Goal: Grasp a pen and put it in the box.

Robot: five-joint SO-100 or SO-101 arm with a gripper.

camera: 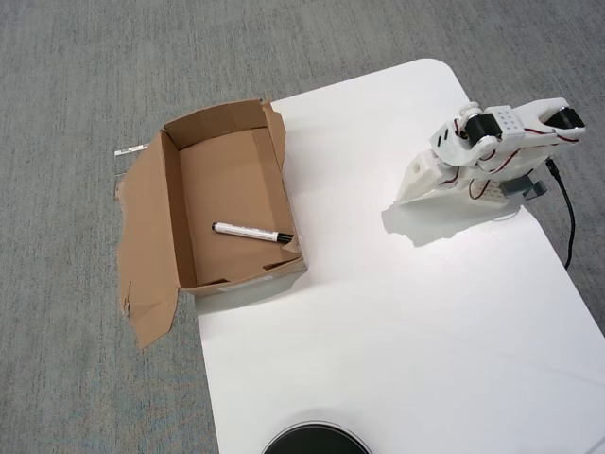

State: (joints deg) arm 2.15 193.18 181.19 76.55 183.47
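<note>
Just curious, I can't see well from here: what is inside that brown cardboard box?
Inside the shallow brown cardboard box lies one slim white marker pen with a black cap, flat on the bare floor near the right wall. The nearest inner wall is hidden from above.

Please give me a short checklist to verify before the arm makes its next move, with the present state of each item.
1. Pen inside the box: ok, it lies flat on the box floor, near the right wall in the overhead view.
2. Pen free of the tool: ok, nothing touches it.
3. Arm away from the box: ok, it sits folded at the right side of the table.
4. Tool open or shut: cannot tell, its fingers are not distinguishable.
5. Box position: ok, it rests at the table's left edge, with its torn flap hanging over the carpet.
6. Black cable clear of the arm's path: cannot tell.
</note>
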